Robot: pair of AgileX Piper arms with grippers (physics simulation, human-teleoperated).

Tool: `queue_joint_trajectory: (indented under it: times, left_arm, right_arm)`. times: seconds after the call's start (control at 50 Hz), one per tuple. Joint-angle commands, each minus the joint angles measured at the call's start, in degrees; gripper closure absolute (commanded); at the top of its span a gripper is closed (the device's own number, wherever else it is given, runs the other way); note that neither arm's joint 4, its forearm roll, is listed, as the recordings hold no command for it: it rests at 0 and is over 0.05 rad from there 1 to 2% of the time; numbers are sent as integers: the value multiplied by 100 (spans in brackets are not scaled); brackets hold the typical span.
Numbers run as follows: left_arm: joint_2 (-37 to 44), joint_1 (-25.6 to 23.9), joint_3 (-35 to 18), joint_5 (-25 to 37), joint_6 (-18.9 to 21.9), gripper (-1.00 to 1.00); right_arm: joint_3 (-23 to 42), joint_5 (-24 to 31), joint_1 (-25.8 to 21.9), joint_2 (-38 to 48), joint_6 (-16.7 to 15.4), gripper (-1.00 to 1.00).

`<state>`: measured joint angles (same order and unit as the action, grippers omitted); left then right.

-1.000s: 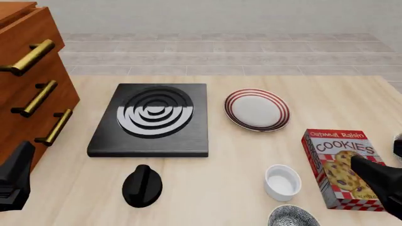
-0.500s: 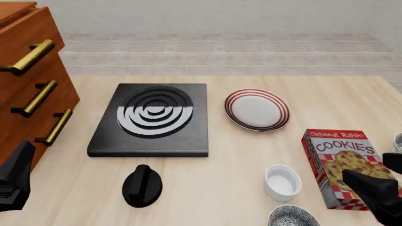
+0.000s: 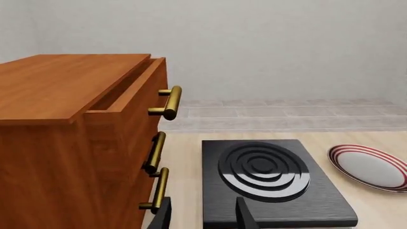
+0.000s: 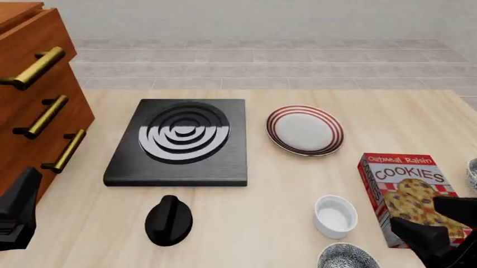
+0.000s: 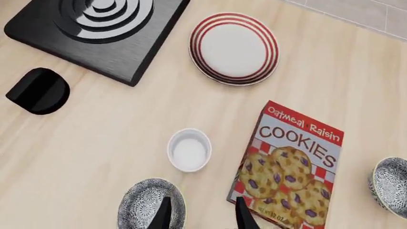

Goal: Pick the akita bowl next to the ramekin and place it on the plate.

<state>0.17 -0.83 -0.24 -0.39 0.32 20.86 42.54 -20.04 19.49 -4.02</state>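
Observation:
The speckled grey-blue akita bowl (image 4: pixel 345 258) sits at the table's near edge, just in front of the white ramekin (image 4: pixel 334 215); the right wrist view shows both, akita bowl (image 5: pixel 150 205) and ramekin (image 5: pixel 188 150). The red-ringed plate (image 4: pixel 305 129) lies farther back, beside the stove; it also shows as plate (image 5: pixel 234 47) and plate (image 3: pixel 371 167). My right gripper (image 4: pixel 434 225) hovers open over the cookie box's near end, right of the akita bowl; right gripper (image 5: pixel 203 215) has one finger over the bowl's rim. The left gripper (image 4: pixel 17 215) stays open by the cabinet, left gripper (image 3: pixel 202 217).
A cookie box (image 4: pixel 406 196) lies right of the ramekin. A second speckled bowl (image 5: pixel 389 185) sits beyond it at the right edge. A black stove plate (image 4: pixel 181 139), a black knob (image 4: pixel 167 220) and a wooden drawer cabinet (image 4: pixel 33 106) fill the left side.
My right gripper has slid left and toward the table's near edge over the cookie box, closer to the akita bowl. The left arm has not moved.

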Motion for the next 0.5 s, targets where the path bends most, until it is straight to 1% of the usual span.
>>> queue_joint_trajectory:
  times: [0.02,0.22,0.5]
  left_arm:
    - [0,0,0,0,0,-100]
    - [0,0,0,0,0,-100]
    - [0,0,0,0,0,-100]
  right_arm:
    - [-190,-86,-154,82,17,-100]
    - [-367,-99,-238,15,31,-100]
    - [-668,-378,-297,169,93,-100]
